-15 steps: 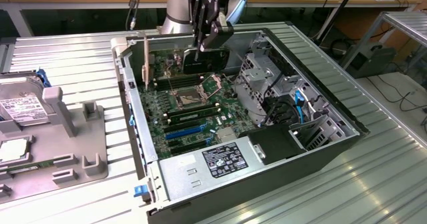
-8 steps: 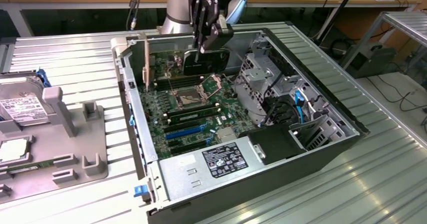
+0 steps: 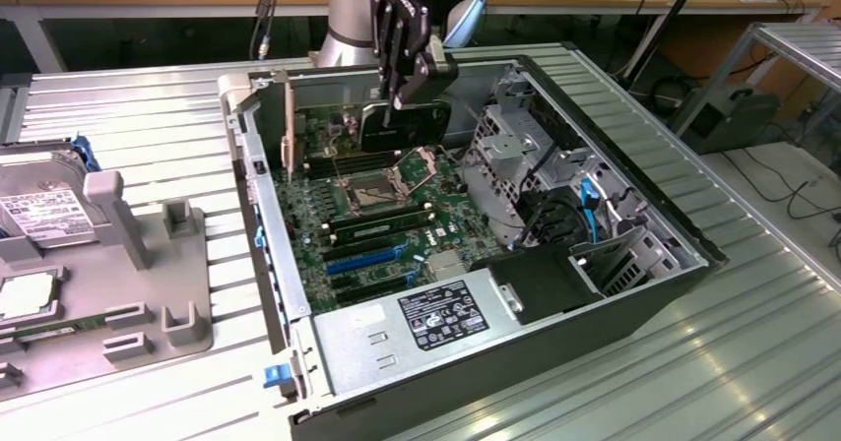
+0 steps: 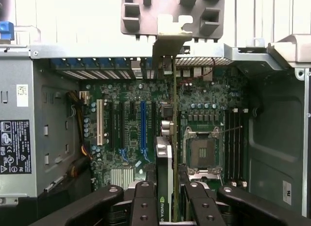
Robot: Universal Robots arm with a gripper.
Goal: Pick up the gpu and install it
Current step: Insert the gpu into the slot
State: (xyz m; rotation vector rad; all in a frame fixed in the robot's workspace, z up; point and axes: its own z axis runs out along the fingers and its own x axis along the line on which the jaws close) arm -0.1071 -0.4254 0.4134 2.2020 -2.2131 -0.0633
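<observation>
The gpu is a thin black card that hangs upright inside the open computer case, just above the motherboard. My gripper reaches down from above and is shut on the card's upper edge. In the wrist view the gpu appears edge-on between the black fingers. It runs away from the gripper to its pale metal bracket at the case's rear wall. The card stands beside the blue expansion slot, over the board near the CPU socket.
A grey parts fixture with a silver hard drive lies at the exterior view's left on the ribbed metal table. Inside the case are the power supply, a metal drive cage and cables.
</observation>
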